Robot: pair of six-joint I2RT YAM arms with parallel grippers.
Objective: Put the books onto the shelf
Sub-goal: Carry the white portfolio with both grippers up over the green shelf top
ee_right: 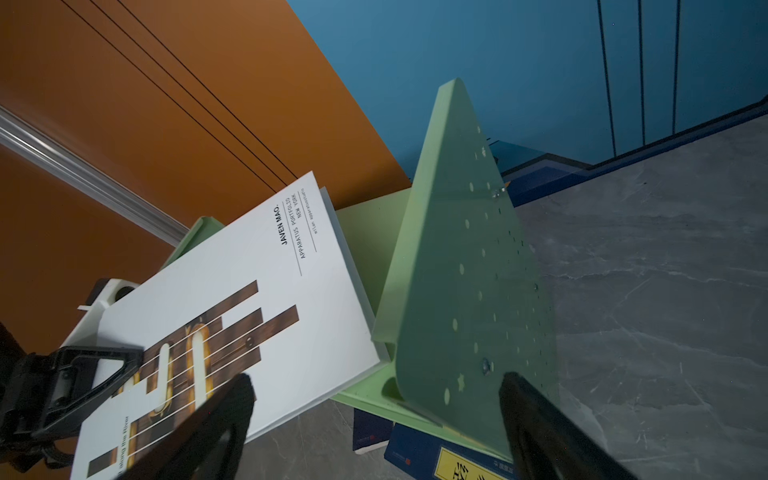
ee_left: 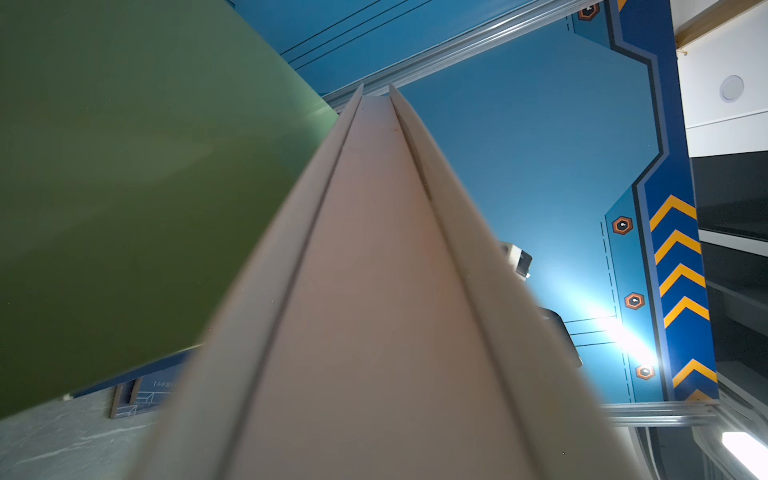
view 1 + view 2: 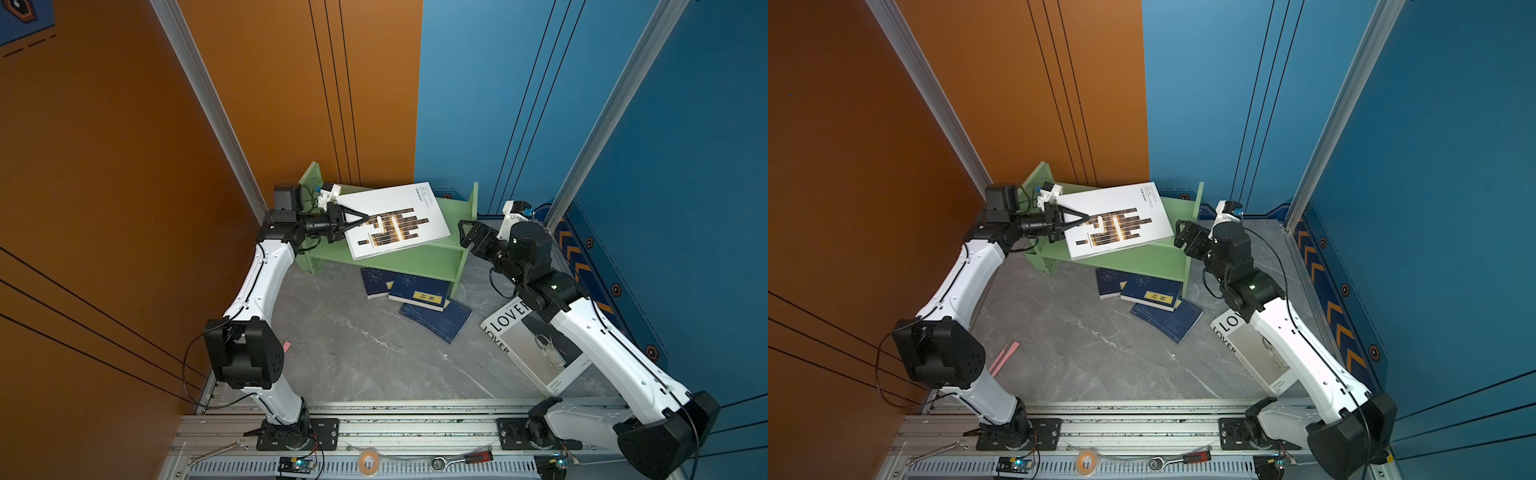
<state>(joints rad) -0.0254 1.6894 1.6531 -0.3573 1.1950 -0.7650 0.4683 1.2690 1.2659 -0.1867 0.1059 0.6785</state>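
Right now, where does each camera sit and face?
Both top views: high over the front rail, looking down at the green shelf; left arm and right arm show whole.
Left wrist: on the left arm, looking along the white block-pattern book's edge toward the blue wall; own pincer unseen.
Right wrist: on the right arm, facing the shelf's peg-holed side panel; open right pincer in front, left pincer gripping the book.
Shared: book and shelf appear in every view.

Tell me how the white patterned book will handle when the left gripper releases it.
Probably stiff: the white patterned book, pinched at one edge by the left gripper, shows no sag. Its smooth cover could slide off the shelf, since it is tilted and overhangs the front.
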